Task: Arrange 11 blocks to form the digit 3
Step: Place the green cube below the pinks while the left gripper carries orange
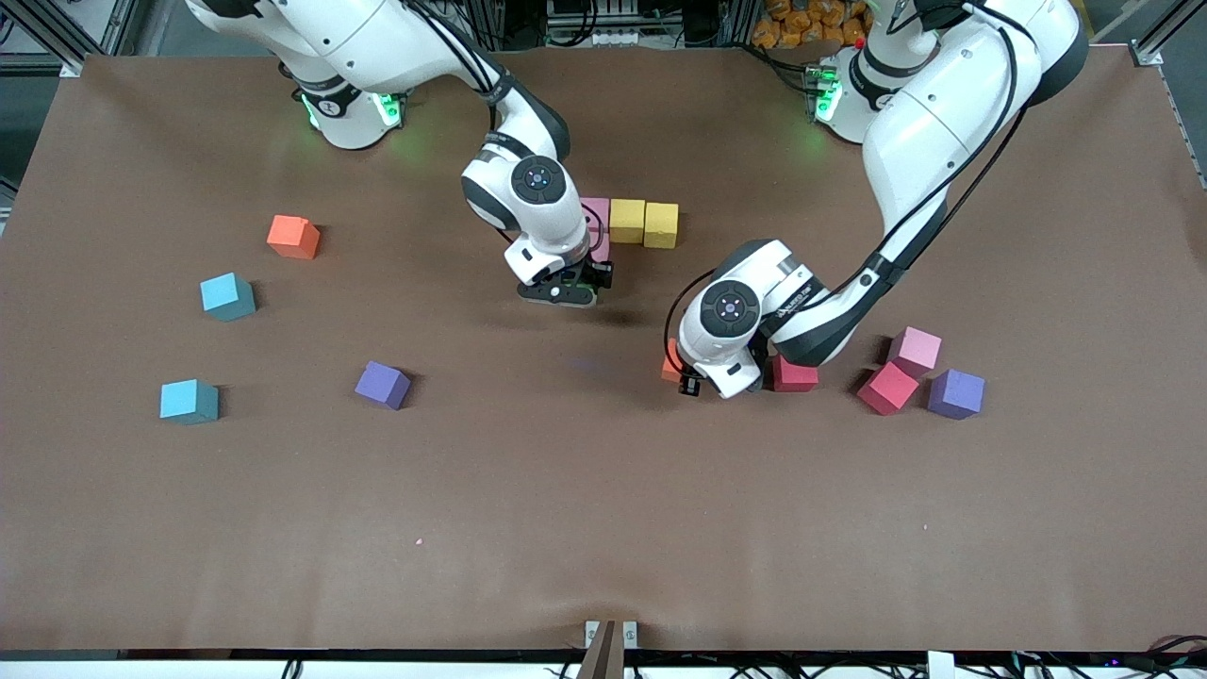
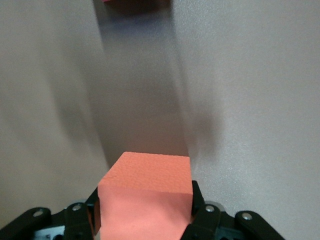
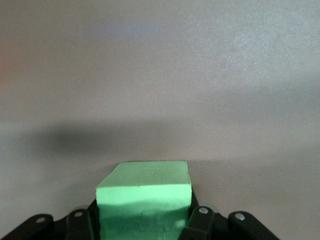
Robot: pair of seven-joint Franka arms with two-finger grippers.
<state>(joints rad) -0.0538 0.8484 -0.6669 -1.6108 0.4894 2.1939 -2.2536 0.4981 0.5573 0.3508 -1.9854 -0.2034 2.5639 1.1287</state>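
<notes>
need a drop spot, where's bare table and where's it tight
Bare: the broad strip of table nearer the front camera than every block. Tight: pink block, red block and purple block cluster at the left arm's end; yellow blocks sit by the right gripper.

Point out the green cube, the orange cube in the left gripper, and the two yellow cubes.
Green cube [image 3: 150,182]: right wrist view, top face, between the fingers.
Orange cube [image 2: 152,172]: left wrist view, top face, between the fingers.
Yellow cubes [image 1: 644,223]: front view, where the two meet.
</notes>
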